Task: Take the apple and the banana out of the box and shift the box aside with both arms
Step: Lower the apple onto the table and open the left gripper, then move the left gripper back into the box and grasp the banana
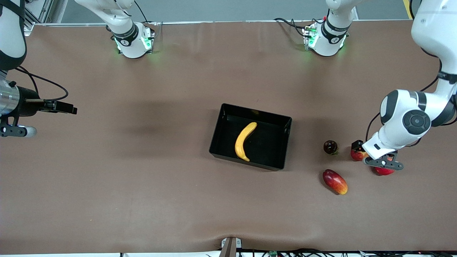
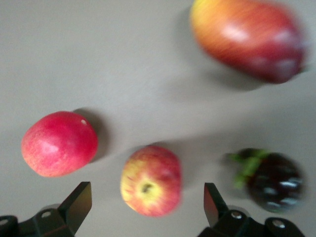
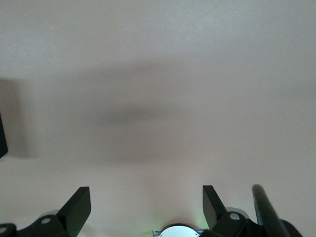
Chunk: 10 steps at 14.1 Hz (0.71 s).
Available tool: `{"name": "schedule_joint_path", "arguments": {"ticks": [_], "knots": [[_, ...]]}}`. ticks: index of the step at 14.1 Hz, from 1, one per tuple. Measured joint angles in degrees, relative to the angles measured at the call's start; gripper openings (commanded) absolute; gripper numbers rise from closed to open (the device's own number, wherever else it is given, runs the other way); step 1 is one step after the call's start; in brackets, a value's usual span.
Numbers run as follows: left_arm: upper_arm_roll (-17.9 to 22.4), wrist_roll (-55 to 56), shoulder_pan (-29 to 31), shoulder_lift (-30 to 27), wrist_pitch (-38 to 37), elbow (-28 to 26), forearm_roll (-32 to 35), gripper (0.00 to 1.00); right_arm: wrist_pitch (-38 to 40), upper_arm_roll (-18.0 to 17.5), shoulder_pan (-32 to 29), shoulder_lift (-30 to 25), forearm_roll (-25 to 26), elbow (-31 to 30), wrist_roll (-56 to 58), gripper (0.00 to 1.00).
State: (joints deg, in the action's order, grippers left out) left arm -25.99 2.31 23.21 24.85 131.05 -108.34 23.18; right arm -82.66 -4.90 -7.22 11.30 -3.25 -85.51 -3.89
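Observation:
The black box (image 1: 217, 137) stands mid-table with the yellow banana (image 1: 244, 141) lying in it. Toward the left arm's end lie the dark maroon fruit (image 1: 330, 147) (image 2: 271, 180), the mango (image 1: 335, 181) (image 2: 247, 37) and two red apples. My left gripper (image 1: 364, 151) (image 2: 147, 197) is open over one apple (image 1: 356, 155) (image 2: 150, 180), a finger on each side and neither touching it. The other apple (image 1: 383, 171) (image 2: 59, 143) lies beside it, partly hidden by the hand. My right gripper (image 1: 66, 107) (image 3: 146, 200) waits open over bare table at the right arm's end.
Brown table cover (image 1: 142, 178) runs under everything. The two arm bases (image 1: 134, 43) (image 1: 325, 39) stand along the edge farthest from the front camera. A small mount (image 1: 230, 246) sits at the table edge nearest that camera.

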Motion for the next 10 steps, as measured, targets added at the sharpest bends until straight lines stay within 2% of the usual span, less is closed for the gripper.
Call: {"name": "schedule_joint_path", "arguments": {"ticks": [3, 6, 10], "knots": [[-7.84, 3.89, -0.52, -4.04, -6.82, 2.82, -2.57, 1.00, -0.02, 0.00, 0.00, 0.02, -0.01, -0.01, 0.00, 1.00], [-14.64, 10.90, -2.48, -4.25, -9.44, 4.97, -2.99, 1.00, -0.02, 0.07, -0.02, 0.22, -0.01, -0.04, 0.00, 1.00], [-15.85, 29.09, -14.38, -0.31, -9.43, 7.77, -3.02, 1.00, -0.02, 0.16, -0.09, 0.65, -0.01, -0.07, 0.00, 1.00]]}}
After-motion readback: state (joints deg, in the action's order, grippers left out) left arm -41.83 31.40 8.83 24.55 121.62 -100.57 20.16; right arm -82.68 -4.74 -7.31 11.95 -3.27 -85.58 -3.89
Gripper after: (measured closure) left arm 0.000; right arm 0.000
